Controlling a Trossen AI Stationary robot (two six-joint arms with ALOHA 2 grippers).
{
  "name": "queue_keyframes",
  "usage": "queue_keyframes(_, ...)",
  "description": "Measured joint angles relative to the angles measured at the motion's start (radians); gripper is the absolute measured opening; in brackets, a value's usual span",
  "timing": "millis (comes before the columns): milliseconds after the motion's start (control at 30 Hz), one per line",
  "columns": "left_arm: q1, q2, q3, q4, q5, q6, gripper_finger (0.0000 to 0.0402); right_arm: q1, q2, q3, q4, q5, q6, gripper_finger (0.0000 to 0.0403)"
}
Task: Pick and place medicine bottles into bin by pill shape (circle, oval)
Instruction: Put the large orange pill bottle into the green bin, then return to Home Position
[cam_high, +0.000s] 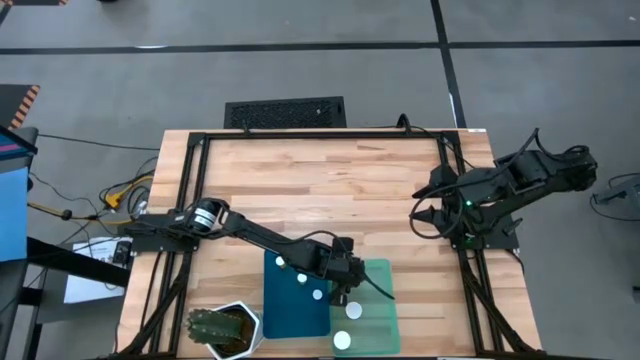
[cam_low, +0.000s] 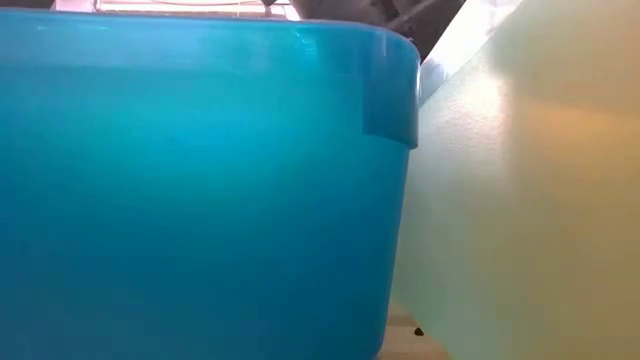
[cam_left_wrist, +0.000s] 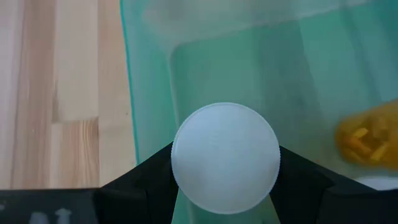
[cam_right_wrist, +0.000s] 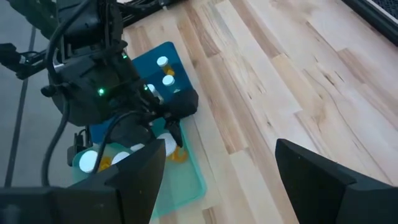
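The left gripper (cam_left_wrist: 225, 186) holds a medicine bottle (cam_left_wrist: 225, 158) by its white cap, right over the green tray (cam_left_wrist: 149, 93). It should go low, then let go gently. The blue tray (cam_high: 295, 300) sits beside it on the wooden table (cam_high: 330, 190). The right gripper (cam_high: 424, 212) waits wide open, far off.

Below the left gripper (cam_left_wrist: 225, 163), the held bottle's (cam_left_wrist: 225, 158) body hides under its cap; a neighbouring bottle (cam_left_wrist: 368, 138) is blurred.

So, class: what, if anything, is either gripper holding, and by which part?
The left gripper holds a medicine bottle by the sides of its white cap, over the green tray. The right gripper holds nothing.
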Motion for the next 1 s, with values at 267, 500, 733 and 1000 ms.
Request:
queue_keyframes(267,0.0,0.0,0.0,-0.006,0.021,0.031,0.0211,0.0,0.0,0.0,0.005,0.0,0.002,0.031)
queue_keyframes(500,0.0,0.0,0.0,-0.009,0.004,0.032,0.0241,0.0,0.0,0.0,0.005,-0.001,0.003,0.031)
queue_keyframes(733,0.014,-0.016,0.003,-0.012,-0.003,-0.023,0.0258,0.0,0.0,0.0,0.005,-0.003,0.001,0.0311)
queue_keyframes(1000,0.048,-0.052,0.192,-0.177,-0.01,-0.007,0.0261,0.0,-0.017,0.0,0.048,-0.004,-0.051,0.0311)
